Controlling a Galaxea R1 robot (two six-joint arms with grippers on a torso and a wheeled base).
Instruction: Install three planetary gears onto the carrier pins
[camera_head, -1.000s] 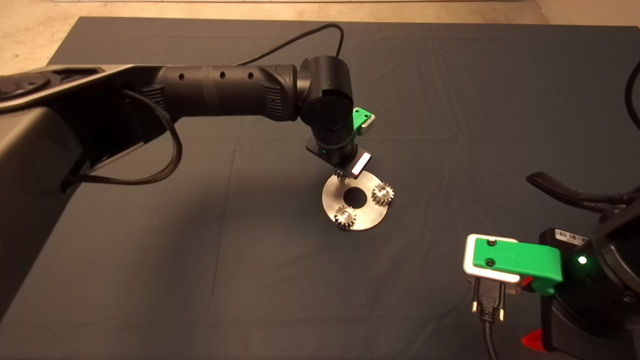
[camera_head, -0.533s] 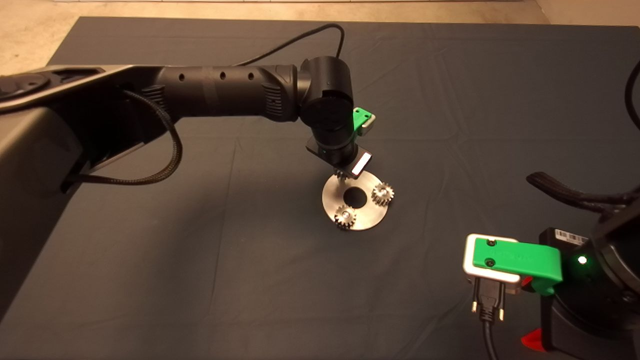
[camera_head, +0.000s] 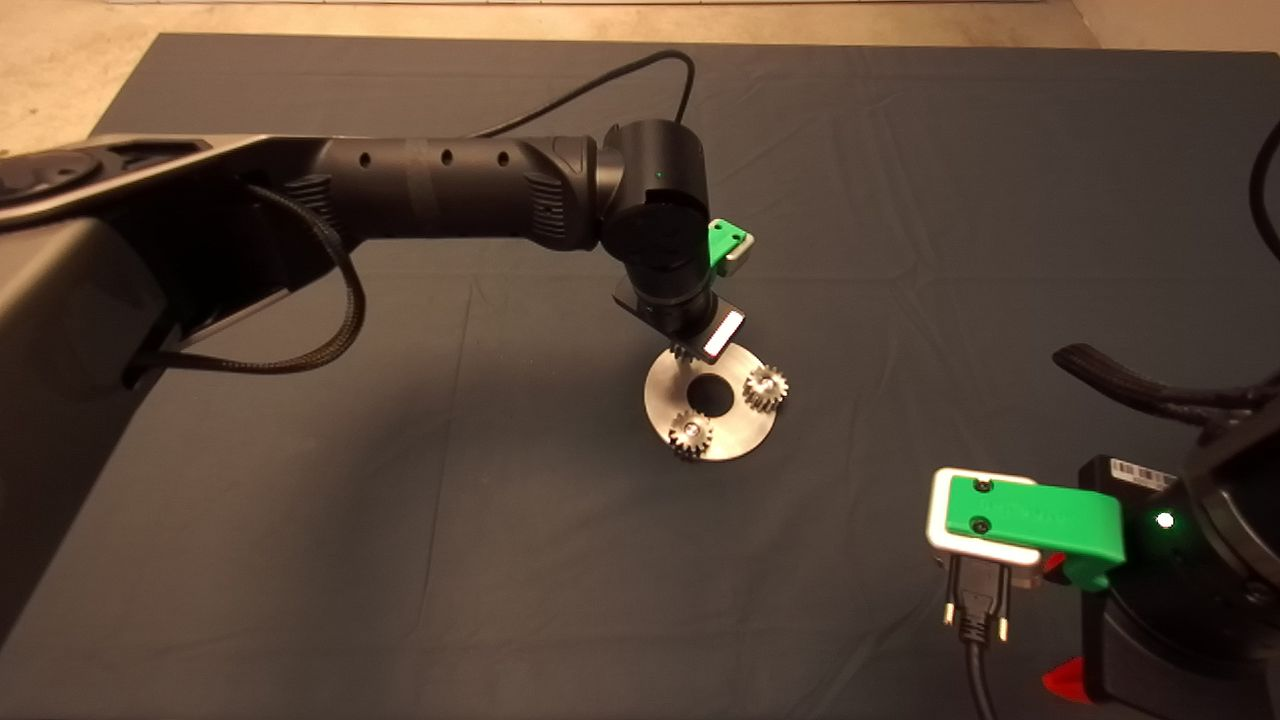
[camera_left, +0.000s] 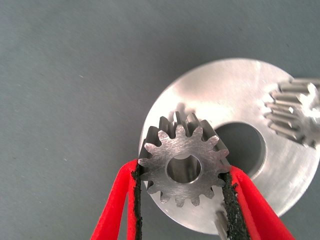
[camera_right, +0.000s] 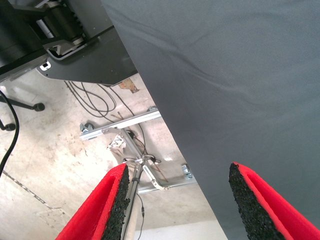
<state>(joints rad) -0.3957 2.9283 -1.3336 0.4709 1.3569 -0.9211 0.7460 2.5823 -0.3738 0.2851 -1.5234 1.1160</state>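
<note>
The step in hand is the seating of gear 3 of 3. The left claw (camera_left: 182, 200) is clamped on the third planetary gear (camera_left: 183, 168), its black pads pressing the teeth on 2 opposite sides, and it holds the gear flat, bore upward, over the rim of the carrier disc (camera_head: 735, 435) on the side farthest from the camera in the head view. The bore looks dark and open, so the gear does not appear to be down on its pin yet; whether it hangs just above the pin or has begun to slip on cannot be told, since the gear itself hides the third carrier pin.

The other 2 planetary gears sit on the disc: one (camera_head: 691, 435) at its near-left edge, with its pin's bright end showing in the bore, and one (camera_head: 766, 385) at its right edge. All 3 gears ring the disc's large centre hole (camera_head: 712, 393).

The next move probably calls for lining the bore up exactly over the hidden pin, lowering straight down, then parting the fingers without dragging the gear sideways.

No containers are present; the disc lies bare on the dark mat (camera_head: 400, 560) of the desk.

The right claw (camera_right: 177, 205) waits at the lower right of the mat, fingers apart and holding nothing.
</note>
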